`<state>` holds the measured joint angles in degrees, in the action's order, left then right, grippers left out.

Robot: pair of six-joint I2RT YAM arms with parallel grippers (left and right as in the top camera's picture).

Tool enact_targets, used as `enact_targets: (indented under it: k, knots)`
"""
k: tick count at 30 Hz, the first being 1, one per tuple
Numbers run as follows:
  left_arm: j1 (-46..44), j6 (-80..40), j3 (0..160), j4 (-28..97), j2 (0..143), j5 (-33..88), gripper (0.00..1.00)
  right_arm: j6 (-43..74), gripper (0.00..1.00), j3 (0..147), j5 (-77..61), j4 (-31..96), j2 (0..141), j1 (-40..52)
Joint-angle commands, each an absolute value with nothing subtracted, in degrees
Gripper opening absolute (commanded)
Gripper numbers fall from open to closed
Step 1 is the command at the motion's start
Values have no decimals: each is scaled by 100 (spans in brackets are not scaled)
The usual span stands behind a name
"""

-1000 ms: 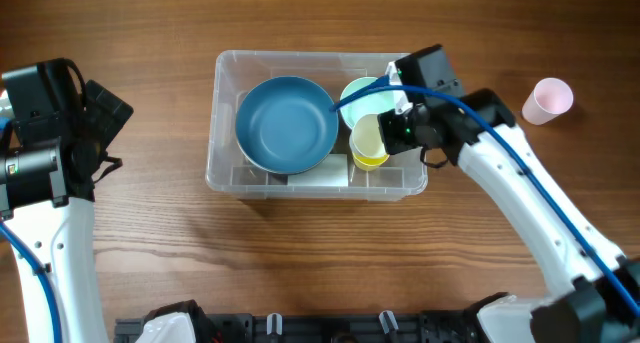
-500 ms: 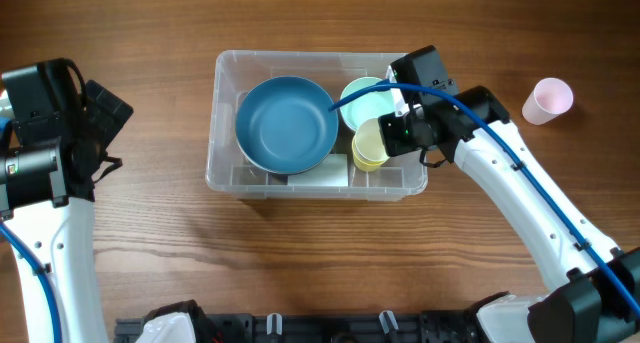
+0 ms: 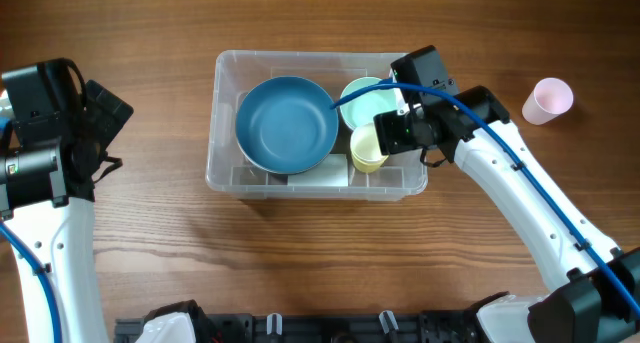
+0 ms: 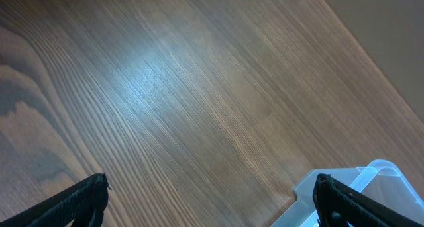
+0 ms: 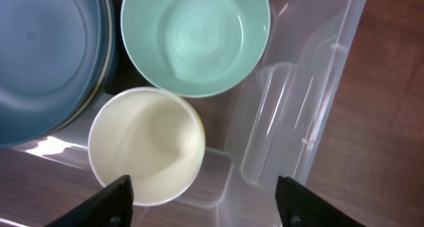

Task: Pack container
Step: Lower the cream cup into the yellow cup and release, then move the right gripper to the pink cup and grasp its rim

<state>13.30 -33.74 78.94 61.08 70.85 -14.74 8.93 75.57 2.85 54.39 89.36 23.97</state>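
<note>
Yellow cup [image 5: 146, 147] tucked beside green bowl [image 5: 195, 35] in container [image 5: 318, 68], saving room; right gripper [image 5: 204, 187], left gripper [image 4: 211, 182] jaws both apart.

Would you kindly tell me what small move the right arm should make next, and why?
Probably lift the right end effector straight up out of the container: its jaws stand open, the yellow cup sits upright inside beside the green bowl, and a pink cup stands outside on the table.
</note>
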Motion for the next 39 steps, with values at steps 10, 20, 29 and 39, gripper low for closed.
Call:
enact_targets:
  k: [10,20,29,39]
  knots:
    - [1367,-3385,7983,6097,7061,-1483,100,1977,77,8079,493,5496,8289,1251]
    - [1367,-3385,7983,6097,7061,-1483,100,1981,76,8101,401,5341,8381,-1323]
    - [1367,-3385,7983,6095,7061,-1483,100,2432,76,8099,106,4884,9275,-2349]
    - [1367,-3385,7983,6095,7061,-1483,100,2720,77,8099,-60,4244,10711,-2565]
